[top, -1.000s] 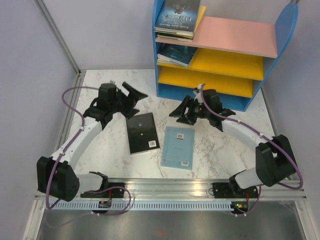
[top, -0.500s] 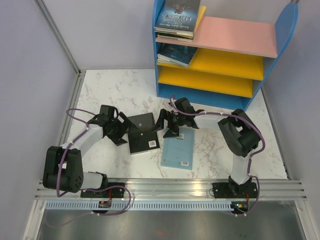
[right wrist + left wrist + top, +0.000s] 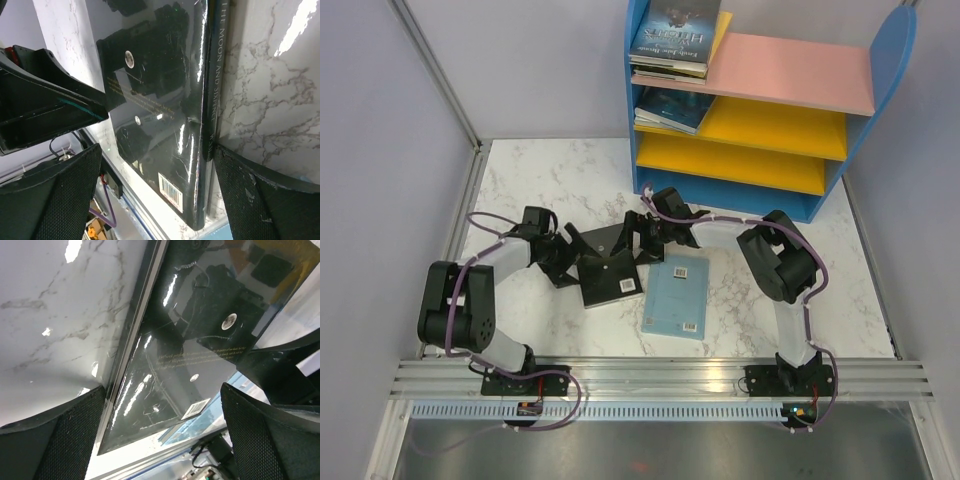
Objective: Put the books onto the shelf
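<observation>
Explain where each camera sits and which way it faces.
Top external: above and behind, looking down on table, shelf, black book, pale blue book; left arm and right arm show.
Left wrist: on the left arm, facing down; left fingers frame the black book.
Right wrist: on the right arm, facing down; right fingers frame the same book.
Both wrist views share that book.

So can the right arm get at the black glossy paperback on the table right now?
Probably yes: the right tool stands open over the black glossy paperback's spine edge, with nothing between them.
</observation>
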{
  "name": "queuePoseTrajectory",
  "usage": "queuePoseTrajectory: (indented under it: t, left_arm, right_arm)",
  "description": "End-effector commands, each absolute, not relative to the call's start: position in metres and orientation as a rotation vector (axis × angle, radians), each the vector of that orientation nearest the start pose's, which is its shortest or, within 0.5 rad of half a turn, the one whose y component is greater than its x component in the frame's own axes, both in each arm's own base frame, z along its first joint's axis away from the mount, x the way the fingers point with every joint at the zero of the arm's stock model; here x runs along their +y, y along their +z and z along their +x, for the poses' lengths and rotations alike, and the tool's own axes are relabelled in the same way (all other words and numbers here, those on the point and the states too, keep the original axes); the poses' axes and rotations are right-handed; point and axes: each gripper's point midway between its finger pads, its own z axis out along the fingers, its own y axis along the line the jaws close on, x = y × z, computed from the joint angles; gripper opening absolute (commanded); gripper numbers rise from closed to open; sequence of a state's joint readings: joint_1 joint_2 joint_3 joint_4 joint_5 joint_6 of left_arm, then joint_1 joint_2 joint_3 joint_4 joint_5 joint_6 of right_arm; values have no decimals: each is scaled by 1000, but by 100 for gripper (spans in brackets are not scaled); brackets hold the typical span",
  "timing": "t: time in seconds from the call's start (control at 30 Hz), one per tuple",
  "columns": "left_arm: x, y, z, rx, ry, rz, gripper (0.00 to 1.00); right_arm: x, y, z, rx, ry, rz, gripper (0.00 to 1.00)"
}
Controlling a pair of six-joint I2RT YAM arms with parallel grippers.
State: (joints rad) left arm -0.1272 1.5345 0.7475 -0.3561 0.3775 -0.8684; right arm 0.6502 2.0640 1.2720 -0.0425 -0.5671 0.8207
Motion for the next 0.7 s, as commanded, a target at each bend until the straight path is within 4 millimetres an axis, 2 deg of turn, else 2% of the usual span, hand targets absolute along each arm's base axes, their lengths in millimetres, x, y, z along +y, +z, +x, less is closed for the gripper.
queuePoseTrajectory:
  t: [0.0,0.03,0.13,0.3,0.33,0.4,0.43,0.47,0.5,0.53,0.57,0.6,0.63,0.67]
  left_arm:
    - [-138,-7,274,2752,-820,-813,100]
    - [-141,-10,271,2765,-843,-819,99]
    - [-150,-14,266,2751,-943,-840,98]
    - [-157,-2,269,2688,-1037,-852,97]
    - [-158,2,271,2678,-1046,-847,97]
    - [-160,10,275,2660,-1064,-837,97]
    - [-161,20,278,2641,-1078,-821,97]
    - [-162,27,280,2629,-1088,-809,97]
    - [-161,34,282,2617,-1087,-801,97]
    - [-161,50,285,2599,-1085,-775,97]
    - [-158,58,289,2581,-1057,-765,97]
    - [-156,66,292,2565,-1038,-753,98]
    - [-155,88,299,2509,-1037,-713,98]
    - [-153,95,301,2496,-1018,-717,98]
  right_arm:
    - [375,-31,265,2872,1115,-103,95]
    - [373,-38,255,2895,1133,-89,90]
    - [378,-31,244,2845,1259,-3,76]
    - [381,4,251,2731,1386,20,53]
    - [381,9,253,2721,1391,24,41]
    - [380,27,259,2670,1423,27,30]
    - [378,32,256,2669,1447,40,19]
    - [376,48,261,2624,1478,45,12]
    - [374,56,263,2600,1499,53,5]
    - [367,58,259,2598,1510,66,0]
    - [358,80,267,2540,1535,98,0]
    - [350,90,272,2499,1550,117,0]
    - [337,89,267,2501,1554,160,0]
    - [319,111,281,2423,1576,231,0]
